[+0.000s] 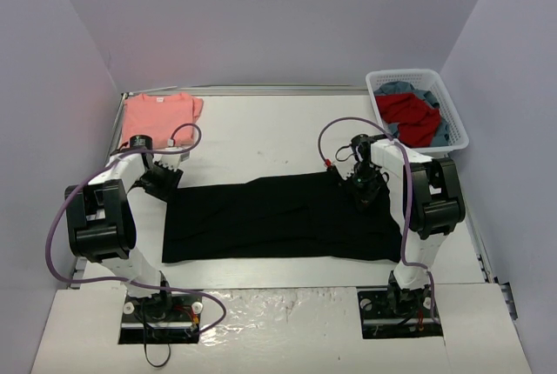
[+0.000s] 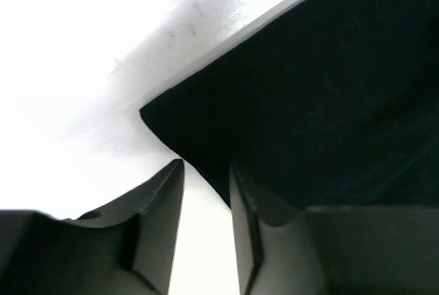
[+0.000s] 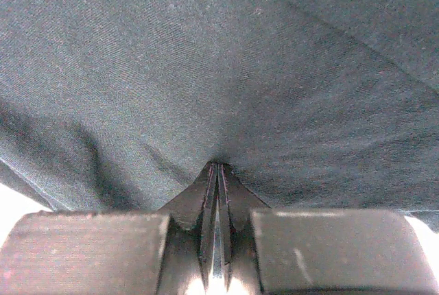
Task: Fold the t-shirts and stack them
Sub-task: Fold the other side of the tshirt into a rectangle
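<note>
Across the middle of the white table, the black t-shirt lies as a wide, softly creased rectangle. The left gripper has its jaws apart at the shirt's far left corner. The right gripper has its jaws pinched together on a pucker of the fine-knit cloth near the far right edge.

The left arm and right arm share white links and blocky black joint housings, each on a black base plate. A purple cable loops along each arm. The left end effector and right end effector have dark, matte, wedge-shaped fingers.
</note>
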You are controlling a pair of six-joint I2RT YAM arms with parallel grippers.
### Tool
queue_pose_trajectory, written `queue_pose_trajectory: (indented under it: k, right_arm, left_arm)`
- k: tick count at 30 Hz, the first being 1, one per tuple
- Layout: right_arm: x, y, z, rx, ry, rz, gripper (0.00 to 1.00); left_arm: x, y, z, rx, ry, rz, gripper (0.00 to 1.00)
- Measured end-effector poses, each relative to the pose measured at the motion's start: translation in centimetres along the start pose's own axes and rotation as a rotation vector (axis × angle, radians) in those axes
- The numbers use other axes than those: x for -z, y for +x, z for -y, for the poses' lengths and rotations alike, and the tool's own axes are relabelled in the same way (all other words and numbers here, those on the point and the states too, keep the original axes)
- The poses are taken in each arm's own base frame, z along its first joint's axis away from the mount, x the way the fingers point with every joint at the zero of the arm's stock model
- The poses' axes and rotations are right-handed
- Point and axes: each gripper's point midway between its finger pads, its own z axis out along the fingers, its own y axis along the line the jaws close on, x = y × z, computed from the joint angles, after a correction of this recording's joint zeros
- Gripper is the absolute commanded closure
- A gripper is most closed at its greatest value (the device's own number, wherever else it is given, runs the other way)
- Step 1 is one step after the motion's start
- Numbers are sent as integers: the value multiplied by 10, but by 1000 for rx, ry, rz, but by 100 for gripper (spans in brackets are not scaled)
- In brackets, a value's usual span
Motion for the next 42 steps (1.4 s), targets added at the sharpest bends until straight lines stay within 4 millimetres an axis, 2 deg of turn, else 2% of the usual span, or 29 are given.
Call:
queue_pose_trajectory:
  k: [6, 18, 22, 23, 27, 42]
  right_arm:
    - [0, 0, 0, -5, -9, -6, 100]
    - [-1, 0, 0, -8, -15, -12, 100]
    - [-2, 2, 0, -13, -23, -14, 100]
    - [-3, 2, -1, -14, -25, -17, 100]
    - [-3, 3, -1, -15, -27, -20, 100]
    - [-8, 5, -1, -52, -64, -27, 100]
  left_arm:
    - [-1, -1, -4, 1, -19, 1, 63]
    - [-11, 2, -5, 11, 3, -26, 64]
    - [-11, 2, -4, 12, 6, -24, 74]
    - [-11, 2, -4, 13, 8, -24, 81]
    - [-12, 0, 0, 14, 26, -18, 92]
    - [-11, -2, 0, 9, 26, -16, 93]
